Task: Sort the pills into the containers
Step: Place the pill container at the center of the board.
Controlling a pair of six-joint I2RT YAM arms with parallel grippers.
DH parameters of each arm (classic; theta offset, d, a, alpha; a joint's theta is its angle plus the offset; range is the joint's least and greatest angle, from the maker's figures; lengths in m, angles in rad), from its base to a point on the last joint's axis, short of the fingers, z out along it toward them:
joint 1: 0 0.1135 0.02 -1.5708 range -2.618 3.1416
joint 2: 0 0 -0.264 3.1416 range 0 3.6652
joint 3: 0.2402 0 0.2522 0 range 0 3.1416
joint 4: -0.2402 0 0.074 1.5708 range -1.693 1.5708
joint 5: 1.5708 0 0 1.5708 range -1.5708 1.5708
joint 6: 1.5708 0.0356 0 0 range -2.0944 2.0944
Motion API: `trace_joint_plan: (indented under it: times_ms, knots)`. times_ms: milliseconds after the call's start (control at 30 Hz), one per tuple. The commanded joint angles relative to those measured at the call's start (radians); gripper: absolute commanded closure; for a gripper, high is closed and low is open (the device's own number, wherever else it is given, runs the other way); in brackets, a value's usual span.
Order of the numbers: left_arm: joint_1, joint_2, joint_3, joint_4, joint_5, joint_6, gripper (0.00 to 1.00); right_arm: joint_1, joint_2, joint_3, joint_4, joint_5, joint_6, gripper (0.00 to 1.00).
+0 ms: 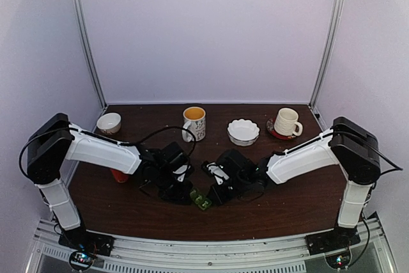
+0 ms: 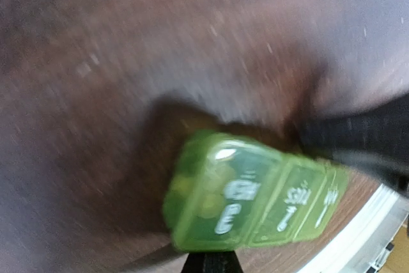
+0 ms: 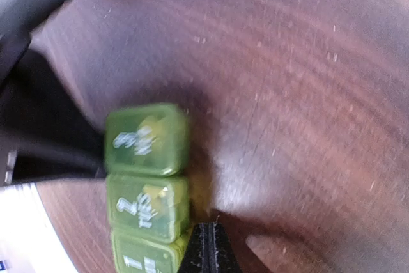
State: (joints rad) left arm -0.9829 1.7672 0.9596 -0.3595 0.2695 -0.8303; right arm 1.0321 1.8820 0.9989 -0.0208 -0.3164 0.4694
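Note:
The containers are one small green pill box (image 1: 203, 201) with three lidded compartments, lying on the brown table between the two arms. In the left wrist view the pill box (image 2: 255, 199) is blurred, and my left gripper (image 2: 211, 263) is shut, its tip at the box's near edge. In the right wrist view my right gripper (image 3: 206, 250) is shut too, with its tip against the long side of the pill box (image 3: 147, 183). Pale yellow shapes, possibly pills, show through the lids. In the top view the left gripper (image 1: 186, 191) and the right gripper (image 1: 215, 194) flank the box.
Along the back stand a small bowl (image 1: 108, 123), a mug with yellow inside (image 1: 194, 123), a white scalloped bowl (image 1: 243, 132) and a ribbed white mug on a red saucer (image 1: 286, 123). A red-orange object (image 1: 119, 175) sits under the left arm.

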Motion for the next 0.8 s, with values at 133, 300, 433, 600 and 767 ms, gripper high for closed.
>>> trace_joint_plan:
  times_ms: [133, 300, 433, 600, 767]
  knots:
    - [0.07, 0.1, 0.134, 0.05, -0.033, 0.072, 1.0, 0.028, -0.069, -0.083, 0.119, -0.015, 0.081, 1.0]
    - [0.089, 0.183, 0.263, 0.04, -0.002, 0.119, 1.0, 0.034, -0.093, -0.147, 0.207, 0.043, 0.132, 1.0]
    - [0.101, 0.216, 0.313, 0.025, 0.002, 0.144, 1.0, 0.036, -0.104, -0.176, 0.222, 0.092, 0.145, 1.0]
    - [0.115, 0.178, 0.3, 0.009, -0.022, 0.179, 1.0, 0.044, -0.135, -0.214, 0.287, 0.1, 0.136, 1.0]
    - [0.119, 0.059, 0.256, -0.045, -0.152, 0.209, 1.0, 0.094, -0.132, -0.188, 0.207, 0.221, 0.027, 1.0]
